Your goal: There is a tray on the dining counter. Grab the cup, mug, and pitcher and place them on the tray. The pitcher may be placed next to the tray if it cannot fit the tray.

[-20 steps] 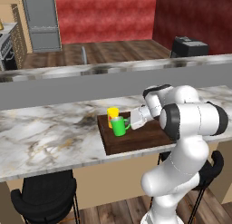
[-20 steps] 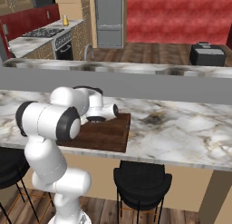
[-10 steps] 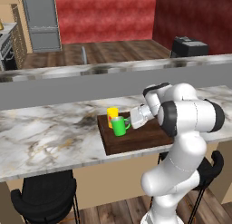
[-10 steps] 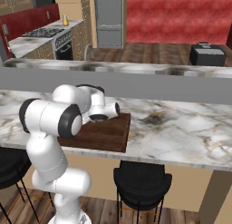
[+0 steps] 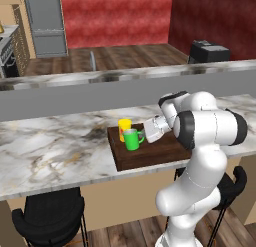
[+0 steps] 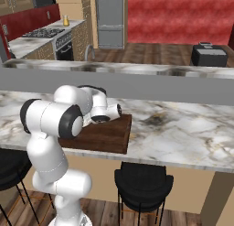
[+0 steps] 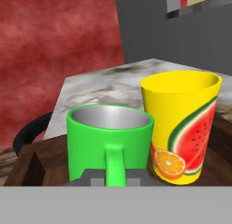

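Two of three vessels, the yellow cup (image 5: 124, 127) and green mug (image 5: 132, 139), stand touching at the tray's (image 5: 155, 153) far left corner on the desk (image 5: 55, 146), the end effector (image 5: 148, 133) closed on the mug's handle, leaving the pitcher to fetch.

Behind your bench: red textured wall (image 5: 115, 16), darker maroon wall (image 5: 215, 16) to right. Wood plank floor (image 5: 135, 56). Steel fridge (image 5: 46, 23) against back wall; stove (image 6: 43, 35) beside tan cabinets (image 6: 87, 26). Small black appliance (image 6: 209, 55) sits on counter. You've got black stools (image 6: 142, 184) tucked under near bench edge. Even, flat light.
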Motion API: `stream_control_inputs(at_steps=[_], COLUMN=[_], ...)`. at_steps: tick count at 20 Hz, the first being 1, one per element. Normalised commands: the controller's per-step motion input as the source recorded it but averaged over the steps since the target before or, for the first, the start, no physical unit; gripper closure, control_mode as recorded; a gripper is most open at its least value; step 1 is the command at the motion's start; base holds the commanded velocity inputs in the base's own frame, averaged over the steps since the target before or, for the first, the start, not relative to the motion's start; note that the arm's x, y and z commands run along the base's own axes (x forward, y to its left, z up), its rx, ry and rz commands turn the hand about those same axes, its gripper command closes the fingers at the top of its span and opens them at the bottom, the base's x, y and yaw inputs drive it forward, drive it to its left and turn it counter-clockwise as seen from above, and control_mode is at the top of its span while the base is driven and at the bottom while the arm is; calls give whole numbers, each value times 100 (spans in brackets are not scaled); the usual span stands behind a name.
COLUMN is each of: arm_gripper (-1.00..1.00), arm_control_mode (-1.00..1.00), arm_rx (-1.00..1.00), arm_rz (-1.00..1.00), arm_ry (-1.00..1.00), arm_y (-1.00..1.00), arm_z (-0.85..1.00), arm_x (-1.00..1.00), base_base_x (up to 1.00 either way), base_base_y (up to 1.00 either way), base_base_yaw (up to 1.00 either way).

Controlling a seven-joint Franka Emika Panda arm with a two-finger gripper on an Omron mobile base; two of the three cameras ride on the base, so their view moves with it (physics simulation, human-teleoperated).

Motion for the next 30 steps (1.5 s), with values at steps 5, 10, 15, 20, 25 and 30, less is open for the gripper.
stream_control_inputs(at_steps=[5, 10, 15, 20, 25, 30], arm_gripper=[100, 100, 100, 100, 100, 100], arm_control_mode=[-100, -100, -100, -100, -100, -100], arm_rx=[0, 0, 0, 0, 0, 0], arm_rz=[0, 2, 3, 2, 0, 0], arm_ry=[0, 0, 0, 0, 0, 0], arm_y=[0, 0, 0, 0, 0, 0], arm_z=[-6, -19, -20, -15, 0, 0], arm_x=[-1, -1, -14, -9, 0, 0], base_base_x=[0, 0, 0, 0, 0, 0], base_base_y=[0, 0, 0, 0, 0, 0], base_base_yaw=[0, 0, 0, 0, 0, 0])
